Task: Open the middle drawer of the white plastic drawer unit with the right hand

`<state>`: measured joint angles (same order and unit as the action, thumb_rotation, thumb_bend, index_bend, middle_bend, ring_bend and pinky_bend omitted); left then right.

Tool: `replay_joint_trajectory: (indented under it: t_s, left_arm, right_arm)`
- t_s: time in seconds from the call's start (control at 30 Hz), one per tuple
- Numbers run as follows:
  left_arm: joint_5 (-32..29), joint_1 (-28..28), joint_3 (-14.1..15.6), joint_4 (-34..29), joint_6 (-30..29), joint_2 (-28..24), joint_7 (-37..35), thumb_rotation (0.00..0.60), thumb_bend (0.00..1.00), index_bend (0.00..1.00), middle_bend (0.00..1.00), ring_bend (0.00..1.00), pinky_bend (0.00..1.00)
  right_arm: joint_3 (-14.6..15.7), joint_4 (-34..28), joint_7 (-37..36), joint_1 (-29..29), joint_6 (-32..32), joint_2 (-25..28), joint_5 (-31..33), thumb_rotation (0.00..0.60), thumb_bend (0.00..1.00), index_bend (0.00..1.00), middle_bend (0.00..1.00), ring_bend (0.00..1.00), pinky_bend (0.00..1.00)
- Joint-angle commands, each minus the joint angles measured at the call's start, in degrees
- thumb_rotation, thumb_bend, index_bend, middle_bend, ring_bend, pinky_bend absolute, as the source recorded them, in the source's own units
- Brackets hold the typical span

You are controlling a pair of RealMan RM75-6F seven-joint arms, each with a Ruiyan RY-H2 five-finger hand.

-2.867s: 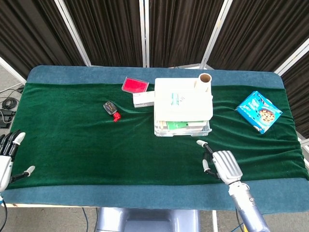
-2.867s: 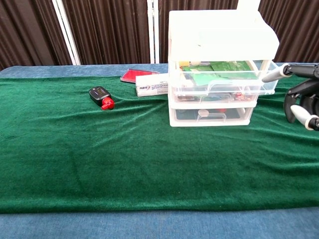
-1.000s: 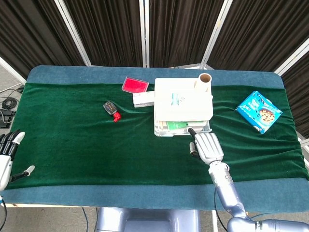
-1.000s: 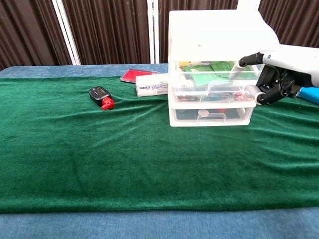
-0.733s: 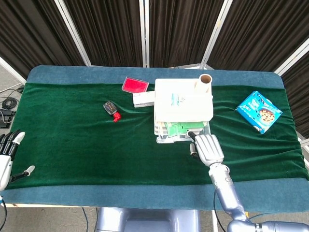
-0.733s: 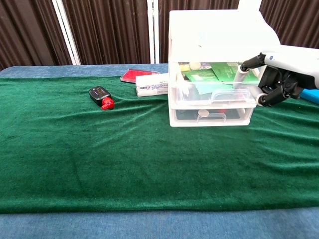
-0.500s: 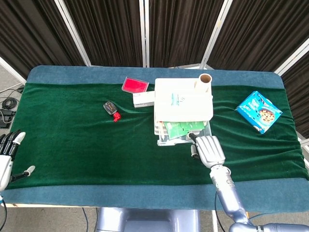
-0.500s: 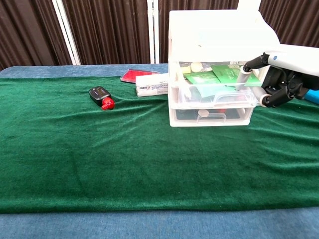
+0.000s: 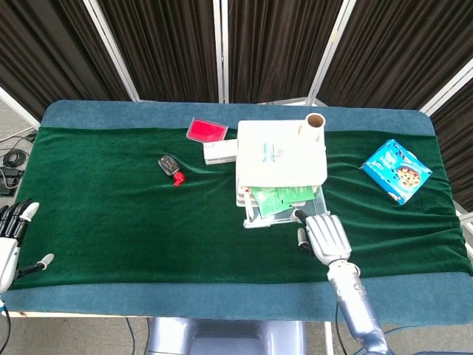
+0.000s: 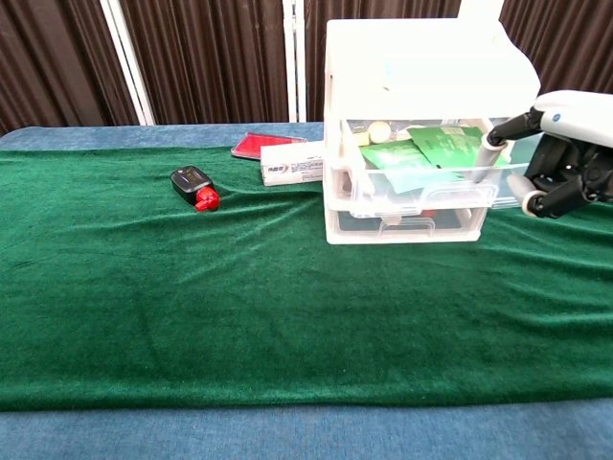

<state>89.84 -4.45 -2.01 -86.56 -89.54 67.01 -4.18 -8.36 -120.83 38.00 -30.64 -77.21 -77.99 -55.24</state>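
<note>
Right hand (image 10: 560,182) drew back; middle drawer (image 10: 426,187) slid out further.

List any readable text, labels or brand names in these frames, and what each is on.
None can be read.
White box: dark print along its side, too small.
Blue snack pack: printing blurred.
Drawer unit: faint mark on top, illegible.
Green packets in the open drawer: no legible print.
</note>
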Motion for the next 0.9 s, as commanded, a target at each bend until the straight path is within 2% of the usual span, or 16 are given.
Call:
replay_joint_trajectory:
  t_s: [0.03, 0.7, 0.9]
  left_arm:
    - [0.02, 0.01, 0.02, 0.0, -0.01, 0.02, 0.03, 0.6, 0.16, 0.0, 0.0, 0.0, 0.0]
    - [-0.03, 0.03, -0.03, -0.11, -0.04, -0.11, -0.11, 0.6, 0.16, 0.0, 0.0, 0.0, 0.0]
    - [-0.05, 0.07, -0.06, -0.12, -0.15, -0.1, -0.1, 0.6, 0.16, 0.0, 0.0, 0.0, 0.0]
  right_arm:
    - [0.03, -0.08, -0.45, 0.15, -0.03, 0.22, -0.15, 0.6, 0.59, 0.42, 0.94, 0.95, 0.8]
    - [0.87, -1.18, -1.4, 0.92, -0.4, 1.41, -1.25, 0.6, 0.59, 0.43, 0.94, 0.95, 0.8]
    - [0.9, -0.81, -1.97, 1.13, -0.67, 1.4, -2.35, 0.6, 0.59, 0.3, 0.93, 0.95, 0.8]
